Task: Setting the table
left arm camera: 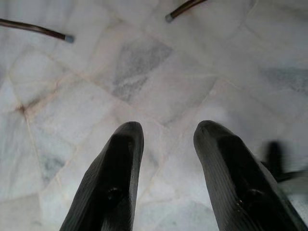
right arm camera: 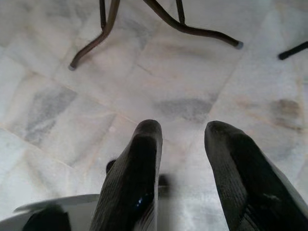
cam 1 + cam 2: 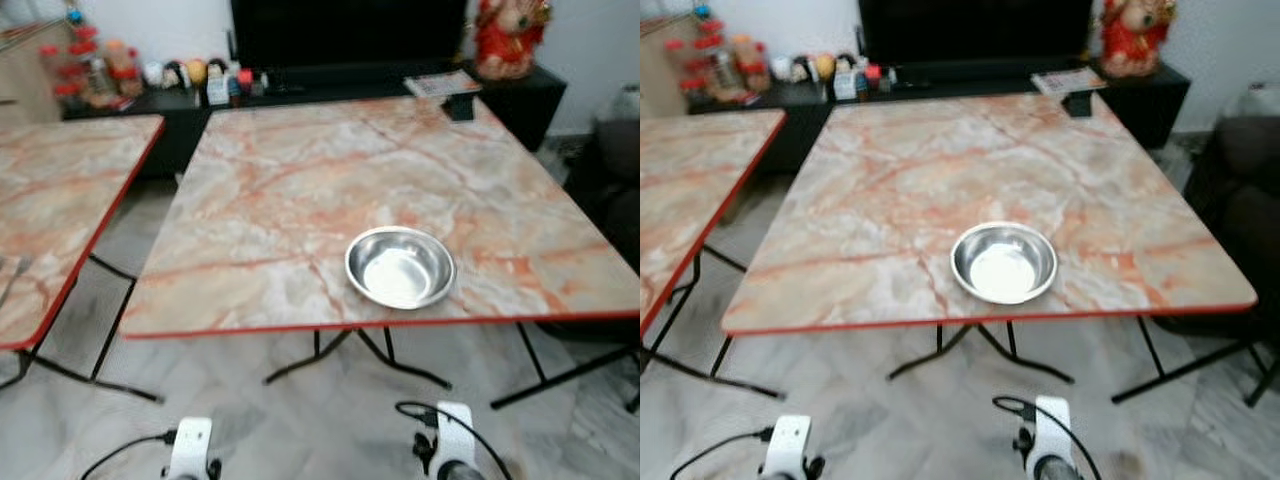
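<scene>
A shiny steel bowl (image 3: 400,267) sits empty near the front edge of a marble-patterned folding table (image 3: 300,180) with a red rim. Both arms hang low in front of the table, their white wrists (image 3: 190,450) (image 3: 452,445) at the bottom of the eye views. In the left wrist view my left gripper (image 1: 166,132) points down at the marble floor, its two black fingers apart and holding nothing. My right gripper (image 2: 182,130) likewise hangs over the floor, fingers apart and empty, near the table's black legs (image 2: 192,30).
A second marble table (image 3: 60,200) stands at the left, with a gap of floor between the two. A dark TV bench (image 3: 330,90) with small items and a red figurine (image 3: 508,35) lines the far wall. A dark seat (image 3: 1245,190) stands at the right.
</scene>
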